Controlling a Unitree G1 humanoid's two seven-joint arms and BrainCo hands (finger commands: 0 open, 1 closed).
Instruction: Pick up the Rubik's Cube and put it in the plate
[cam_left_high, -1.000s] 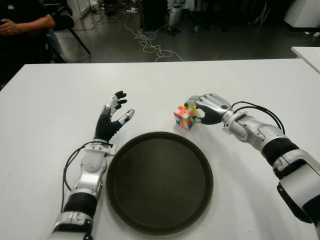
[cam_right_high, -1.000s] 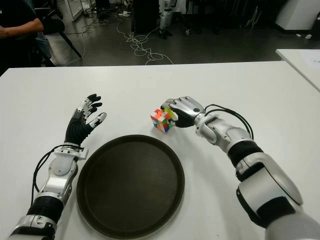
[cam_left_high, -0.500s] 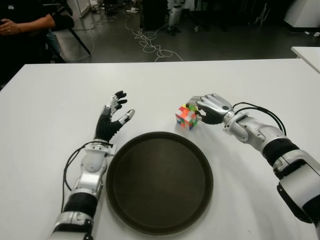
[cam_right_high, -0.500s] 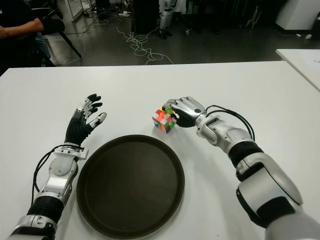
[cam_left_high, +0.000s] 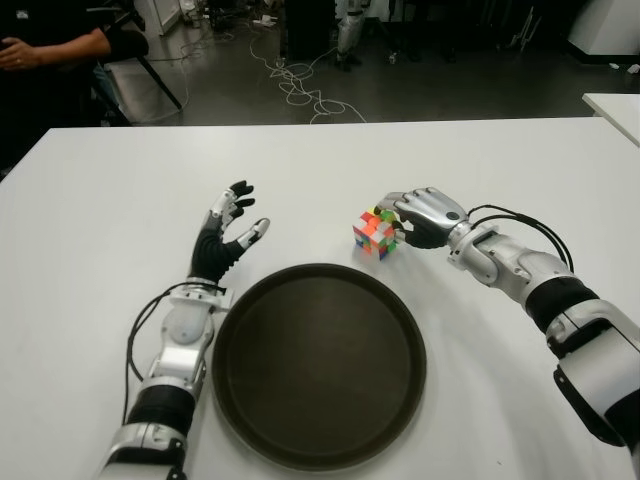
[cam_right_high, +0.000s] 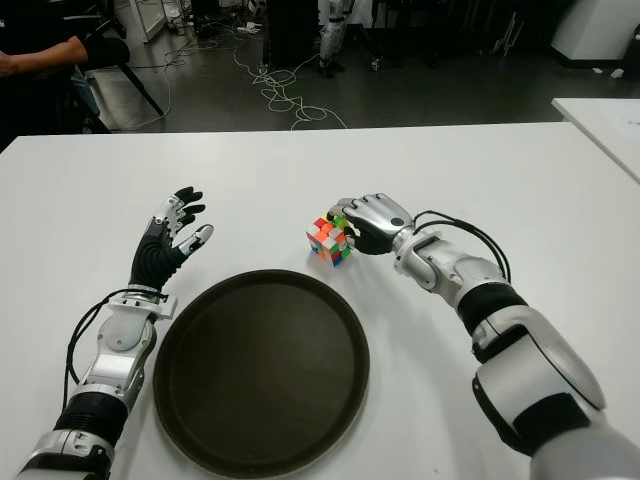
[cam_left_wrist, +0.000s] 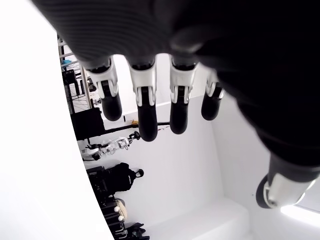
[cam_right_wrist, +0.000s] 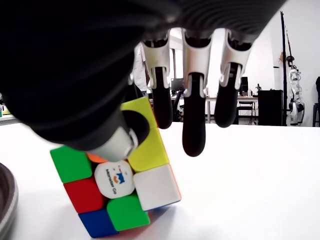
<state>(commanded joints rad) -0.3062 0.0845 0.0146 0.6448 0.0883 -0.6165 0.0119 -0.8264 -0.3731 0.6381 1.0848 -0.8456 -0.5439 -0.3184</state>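
A humanoid robot's right hand (cam_left_high: 425, 215) curls over a Rubik's Cube (cam_left_high: 376, 233) on a white surface (cam_left_high: 500, 170), just beyond the far rim of a round dark plate (cam_left_high: 318, 365) that holds nothing. Compared with a second ago, the cube has shifted slightly toward the hand and sits tilted on one lower edge, a sign the hand has begun to pull it in rather than simply touch it. In the right wrist view the thumb presses against the cube's near, logo-bearing face while three fingers (cam_right_wrist: 194, 125) hang down behind its upper edge; whether they touch its far side cannot be told, so the grip looks partial, not yet a firm clasp. The cube is apparently in contact with the surface at its lower edge and has not been lifted. The left hand (cam_left_high: 226, 237) shows beside the plate's left rim, palm turned sideways, fingers spread and holding nothing, unchanged over the last second. The plate has not moved. Judged from this, the task is in its grasping stage: the hand probably needs to close fully on the cube before raising it and carrying it the short way toward the robot into the plate. The tilt carries a risk that the cube rolls or slips out from a loose hold.
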